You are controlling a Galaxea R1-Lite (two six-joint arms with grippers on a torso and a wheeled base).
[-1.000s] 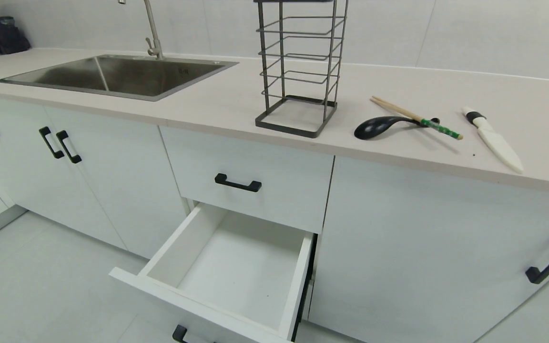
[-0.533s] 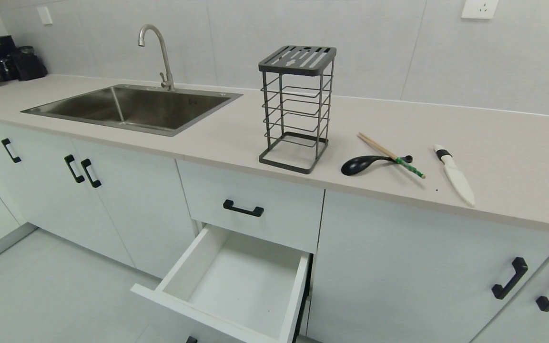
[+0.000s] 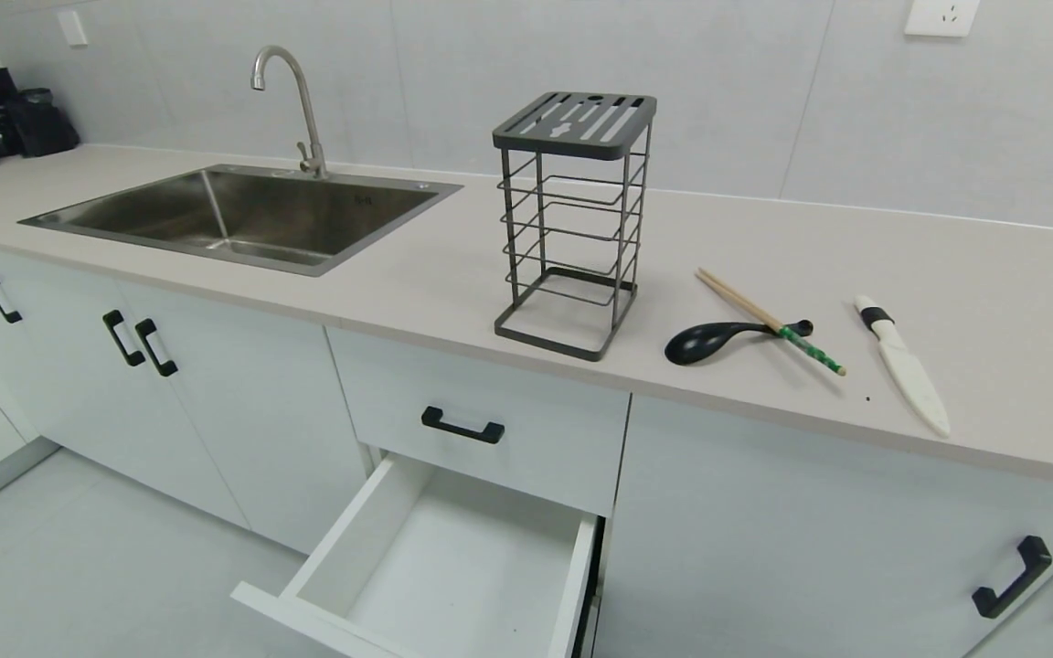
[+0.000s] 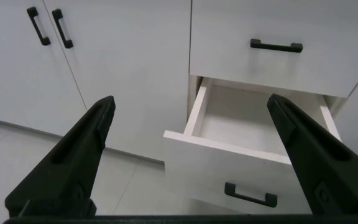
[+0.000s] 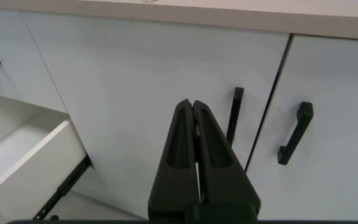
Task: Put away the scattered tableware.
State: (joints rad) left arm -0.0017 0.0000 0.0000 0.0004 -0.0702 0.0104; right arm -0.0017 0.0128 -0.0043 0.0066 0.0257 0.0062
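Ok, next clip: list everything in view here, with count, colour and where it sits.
Counter: 1, pale beige, over white cabinets.
Sink: 1, steel, set in the counter's left part.
Tap: 1, steel, behind the sink.
Rack: 1, dark grey wire, upright mid-counter.
Spoon: 1, black, right of the rack.
Chopsticks: 2, wood with green ends, lying across the spoon's handle.
Knife: 1, white with a black band, right of the chopsticks.
Drawer: 1, white, pulled open below the rack.
Socket: 1, white, on the wall.
Left gripper: 1, black, open, facing the drawer.
Right gripper: 1, black, shut, before cabinet doors.
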